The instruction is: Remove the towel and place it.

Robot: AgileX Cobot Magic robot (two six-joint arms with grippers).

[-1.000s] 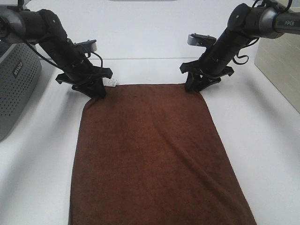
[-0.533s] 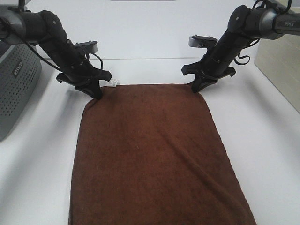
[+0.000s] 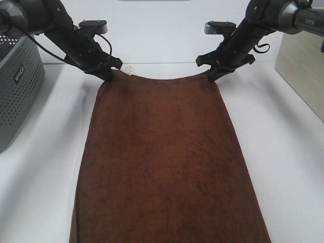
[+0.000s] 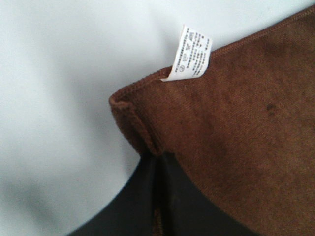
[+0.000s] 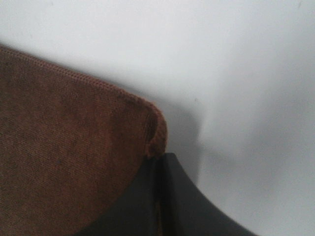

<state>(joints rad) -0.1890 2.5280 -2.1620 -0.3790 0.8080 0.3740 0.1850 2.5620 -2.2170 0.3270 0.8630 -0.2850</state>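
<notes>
1. Lifting is judged to be the step in hand: the towel [image 3: 167,162] is pinched at both far corners and its far edge is held off the desk [image 3: 45,167], sagging between the grips.
2. The left hand [image 3: 108,77] is clamped shut on the corner beside the white tag [image 3: 129,69]; the hem is seen folded into the closed jaws in the left wrist view.
3. The right hand [image 3: 212,77] is clamped shut on the opposite far corner; only a small bite of hem is held.
4. The rest of the towel is spread along the middle of the desk, its near end cut off by the frame.
5. Next: both hands are to be raised and carried together at matched height and spacing, so neither corner is pulled out.
6. A slip at the thin right-side bite is judged possible under full weight.
7. No drop-off spot is marked in view; where the towel is to be placed cannot be told.
</notes>
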